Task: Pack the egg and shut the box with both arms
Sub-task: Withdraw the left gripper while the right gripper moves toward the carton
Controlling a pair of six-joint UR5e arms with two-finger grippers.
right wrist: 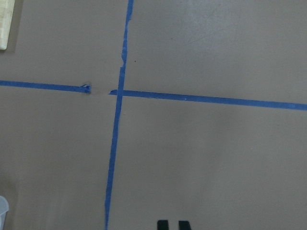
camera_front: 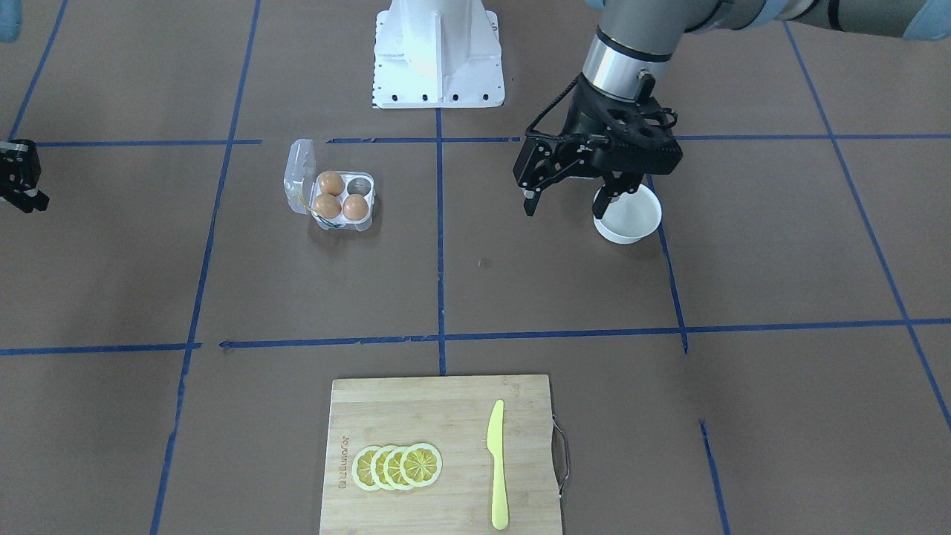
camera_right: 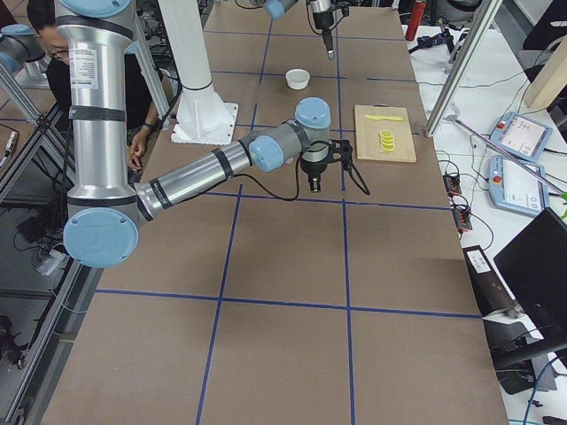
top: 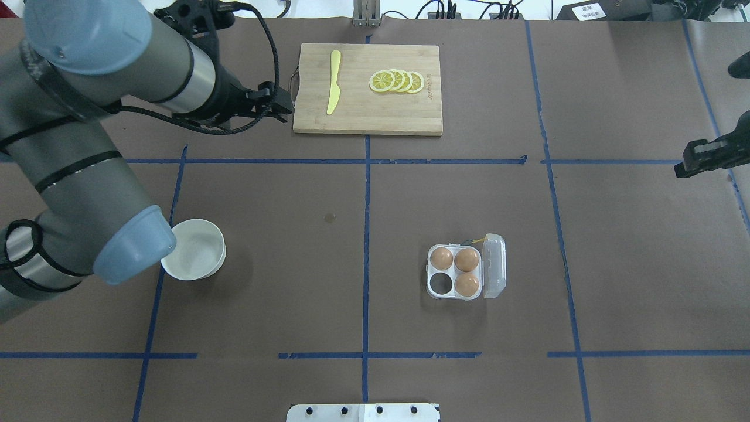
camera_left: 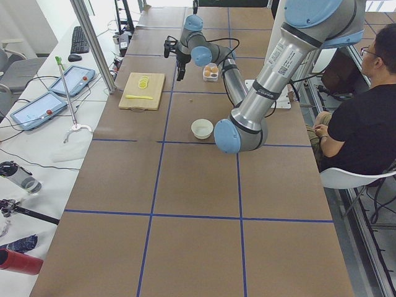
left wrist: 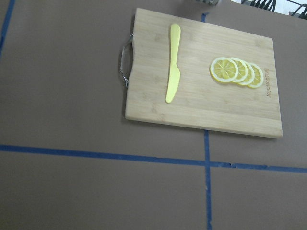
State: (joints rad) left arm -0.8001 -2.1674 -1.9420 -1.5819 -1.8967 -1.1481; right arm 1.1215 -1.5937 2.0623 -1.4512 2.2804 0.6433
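Observation:
The clear four-cell box sits on the table with its lid open and standing up; it also shows in the overhead view. Three tan-brown eggs fill three cells, one being this egg; one cell is empty. My left gripper is open and empty, hovering beside a white bowl, far from the box. My right gripper is over the table, well away from the box; its fingertips sit close together, shut on nothing.
A wooden cutting board with a yellow knife and lemon slices lies on the far side of the table. The white pedestal base stands at the robot's side. The bowl looks empty in the overhead view.

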